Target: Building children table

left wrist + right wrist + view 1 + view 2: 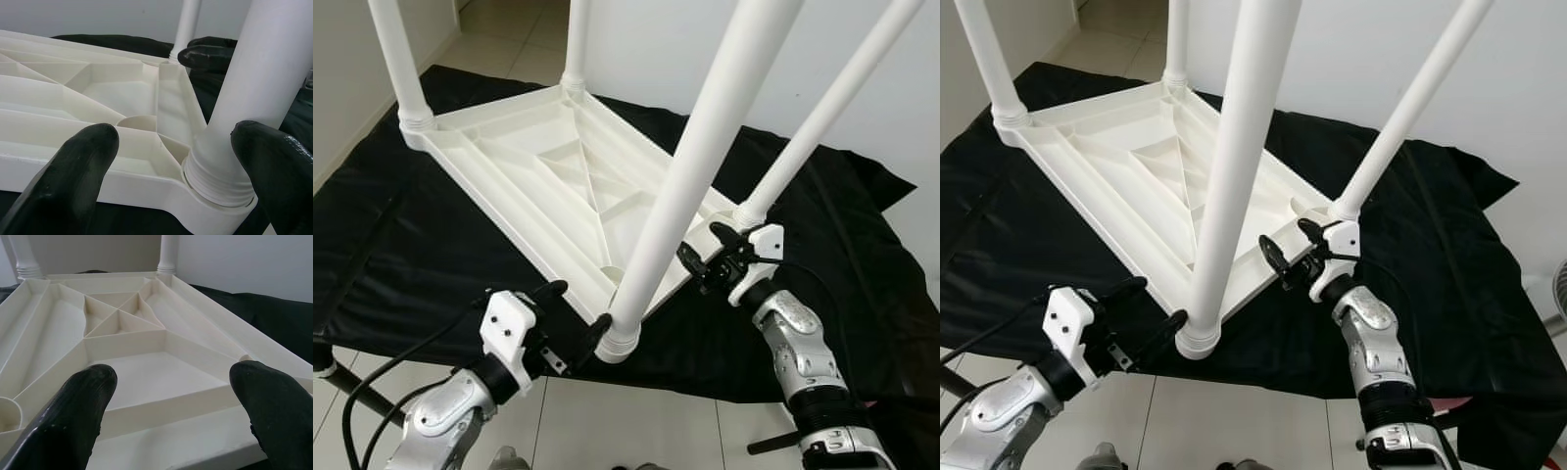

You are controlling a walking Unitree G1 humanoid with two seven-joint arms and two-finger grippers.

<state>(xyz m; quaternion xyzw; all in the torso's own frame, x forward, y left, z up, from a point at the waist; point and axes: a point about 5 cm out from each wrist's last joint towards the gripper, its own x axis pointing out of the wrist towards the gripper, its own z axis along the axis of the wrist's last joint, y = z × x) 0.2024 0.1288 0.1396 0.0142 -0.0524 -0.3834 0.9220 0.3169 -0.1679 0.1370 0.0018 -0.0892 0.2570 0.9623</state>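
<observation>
Table [548, 166]: white plastic, upside down on a black cloth [421, 235] spread over a raised work table; four legs stand up from its corners.
Left eye view, left gripper [576, 323]: spread, one finger above the table edge, the other touching the collar of the near leg [690, 166].
Left eye view, right gripper [710, 253]: spread, hovering at the table rim just beside the right leg [822, 117].
Right eye view, same scene: the near leg rises steeply toward the camera; its threaded base sits just inside the cloth's front edge.
Left wrist view, fingers [73, 176]: wide apart, straddling the corner socket; several thread rings show above the socket, so I judge the leg not fully screwed home.
Right wrist view, fingers [73, 406]: apart, above the ribbed underside, gripping nothing.
Risk, loose leg: a push from the left finger could tilt or cross-thread it.
Risk, sliding: the cloth looks slick; a sideways shove could shift the whole table off it.
Risk, right side: closing on the thin rim could slip and knock the right leg.
</observation>
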